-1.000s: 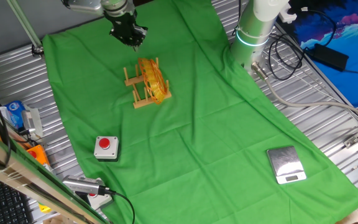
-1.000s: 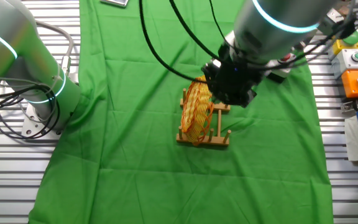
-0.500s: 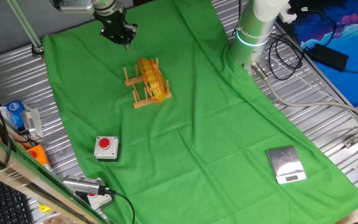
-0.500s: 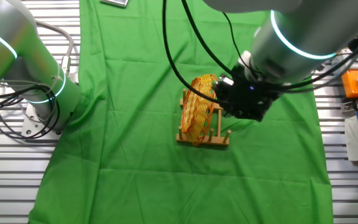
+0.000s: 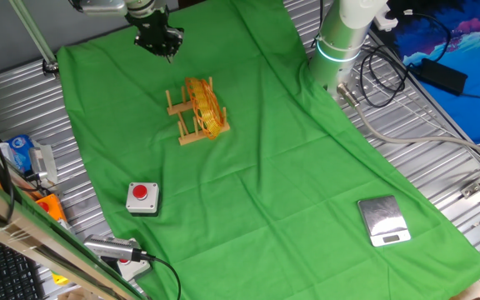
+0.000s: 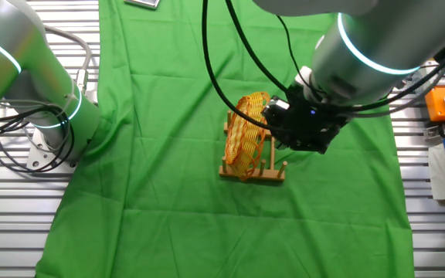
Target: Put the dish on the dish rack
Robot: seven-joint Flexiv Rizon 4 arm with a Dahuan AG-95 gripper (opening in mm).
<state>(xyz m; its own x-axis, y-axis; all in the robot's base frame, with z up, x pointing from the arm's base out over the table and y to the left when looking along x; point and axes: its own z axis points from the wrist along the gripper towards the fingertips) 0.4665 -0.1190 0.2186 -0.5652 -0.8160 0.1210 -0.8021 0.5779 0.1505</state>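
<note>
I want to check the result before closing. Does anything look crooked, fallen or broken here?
Nothing stands out. The dish stands on edge in the dish rack, which sits flat on the green cloth; the gripper is clear of both.

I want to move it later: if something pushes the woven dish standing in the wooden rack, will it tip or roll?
The dish stands on edge between pegs of the dish rack, so it probably resists tipping sideways. Being round, it may roll if lifted free. Its open weave suggests it is light.
</note>
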